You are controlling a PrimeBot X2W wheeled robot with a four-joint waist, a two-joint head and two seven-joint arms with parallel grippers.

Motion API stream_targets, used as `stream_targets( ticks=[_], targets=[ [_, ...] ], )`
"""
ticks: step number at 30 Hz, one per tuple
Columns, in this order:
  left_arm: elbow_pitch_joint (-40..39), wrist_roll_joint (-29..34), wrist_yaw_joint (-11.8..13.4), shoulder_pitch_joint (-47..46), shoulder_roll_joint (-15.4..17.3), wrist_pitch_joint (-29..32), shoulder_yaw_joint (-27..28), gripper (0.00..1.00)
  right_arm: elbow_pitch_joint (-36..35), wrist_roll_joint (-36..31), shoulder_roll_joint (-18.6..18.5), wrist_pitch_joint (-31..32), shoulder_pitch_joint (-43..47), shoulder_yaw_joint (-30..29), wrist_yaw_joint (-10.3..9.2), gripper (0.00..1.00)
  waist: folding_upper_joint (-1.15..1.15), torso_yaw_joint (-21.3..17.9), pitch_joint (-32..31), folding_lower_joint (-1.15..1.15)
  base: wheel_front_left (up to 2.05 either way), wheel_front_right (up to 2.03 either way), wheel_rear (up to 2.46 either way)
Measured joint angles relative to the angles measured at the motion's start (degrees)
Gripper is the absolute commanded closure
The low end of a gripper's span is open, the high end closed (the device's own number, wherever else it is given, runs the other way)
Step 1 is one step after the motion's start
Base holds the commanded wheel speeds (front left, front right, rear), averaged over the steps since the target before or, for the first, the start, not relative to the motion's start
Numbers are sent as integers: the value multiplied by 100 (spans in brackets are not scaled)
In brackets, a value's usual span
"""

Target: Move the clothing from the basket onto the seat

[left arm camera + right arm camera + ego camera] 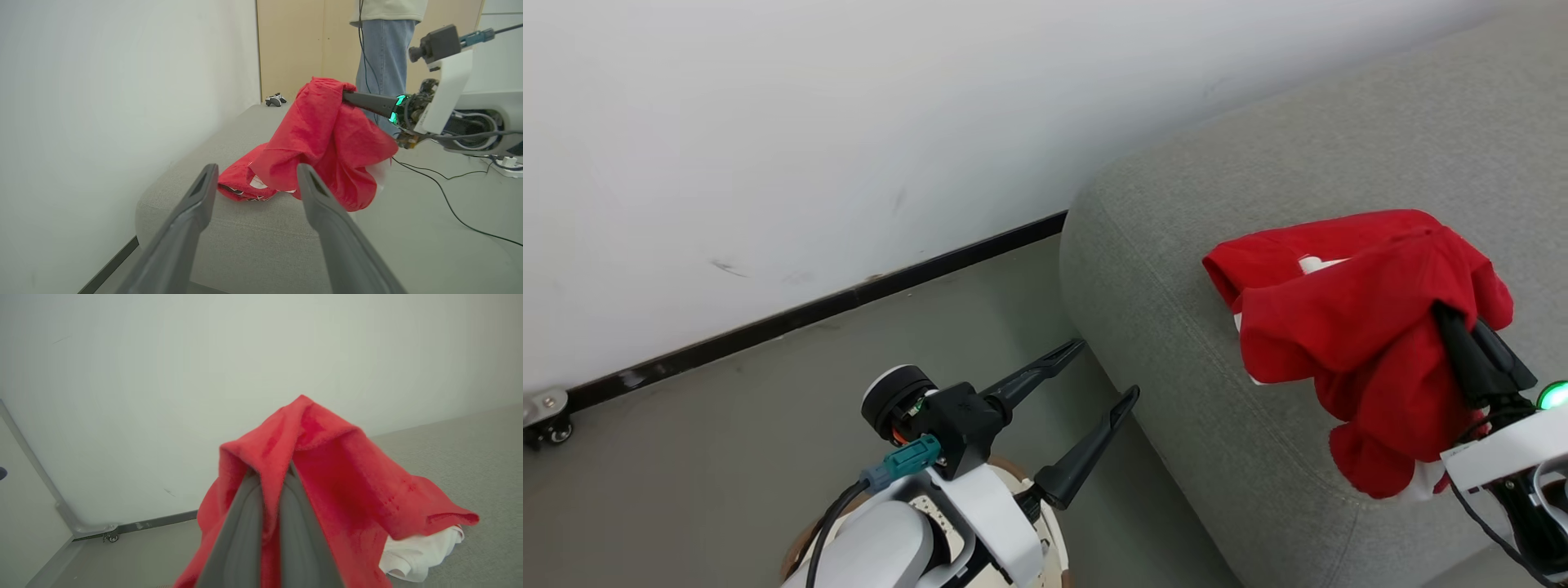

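Note:
My right gripper (1450, 314) is shut on a red piece of clothing (1347, 327), and the cloth drapes over both of its fingers (245, 522). The piece hangs over the near corner of the grey seat (1176, 343). In the left wrist view the held clothing (327, 134) sits above another red piece with lettering (239, 185) that lies on the seat (245, 232). White trim (421, 555) shows under the red cloth. My left gripper (1104, 371) is open and holds nothing, left of the seat and over the floor. Part of the basket's brown rim (795, 555) shows under my left arm.
A white wall with a dark baseboard (809, 314) runs behind the seat. A person in jeans (382, 49) stands beyond the seat's far end. A game controller (276, 100) lies there. Cables (449, 204) cross the floor by my right arm.

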Motion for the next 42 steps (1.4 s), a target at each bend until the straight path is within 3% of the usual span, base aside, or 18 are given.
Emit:
stream_targets(
  ticks=[16,24,36,42],
  targets=[
    [-105,-8,1,4,162,-54,58,0,-132,-40,18,0,162,-105,0,100,0,-359,76,0,0,0,0],
    [-274,22,71,4,392,-35,215,0,26,12,-135,115,-755,-243,0,100,0,-295,267,0,0,0,0],
    [-697,163,259,1,642,196,328,0,855,42,-386,464,-1806,-634,0,100,0,-75,629,0,0,0,0],
    [-910,214,305,-59,693,320,326,0,1272,30,-679,567,-2159,-903,0,100,0,60,849,0,0,0,0]
  ],
)
